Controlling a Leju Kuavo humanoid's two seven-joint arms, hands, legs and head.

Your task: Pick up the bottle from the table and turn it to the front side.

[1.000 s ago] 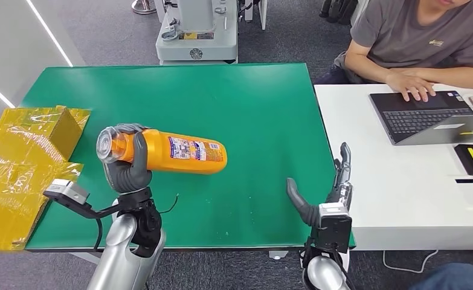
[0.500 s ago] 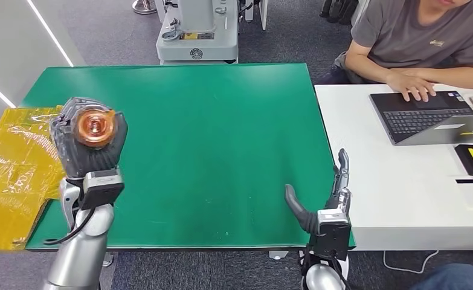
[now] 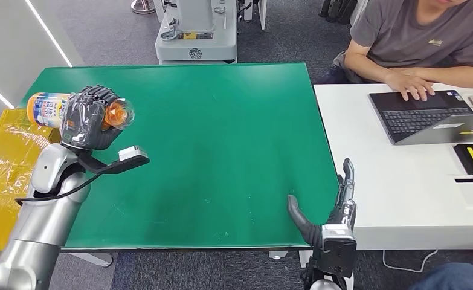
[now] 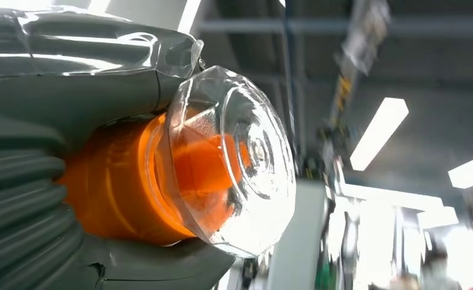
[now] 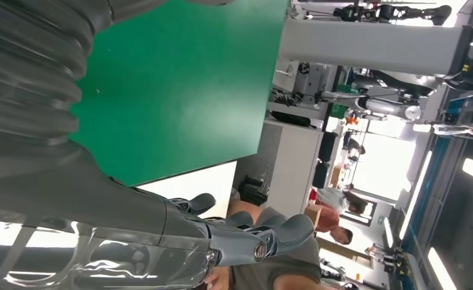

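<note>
The left hand (image 3: 87, 118) grasps the orange bottle (image 3: 52, 109) around its neck and holds it lifted above the left edge of the green desk (image 3: 222, 139), lying roughly level. The clear cap (image 3: 120, 113) points toward the middle of the desk, and the labelled body sticks out past the hand toward the yellow bag (image 3: 7, 163) at the left edge. In the left wrist view the fingers (image 4: 22, 193) wrap the orange neck just behind the cap (image 4: 234, 163). The right hand (image 3: 327, 208) hovers over the desk's near right corner, released, thumb and fingers spread, grasping nothing. A person (image 3: 415, 36) sits at the white table (image 3: 403, 181) on the right, one hand on a laptop (image 3: 427, 118).
</note>
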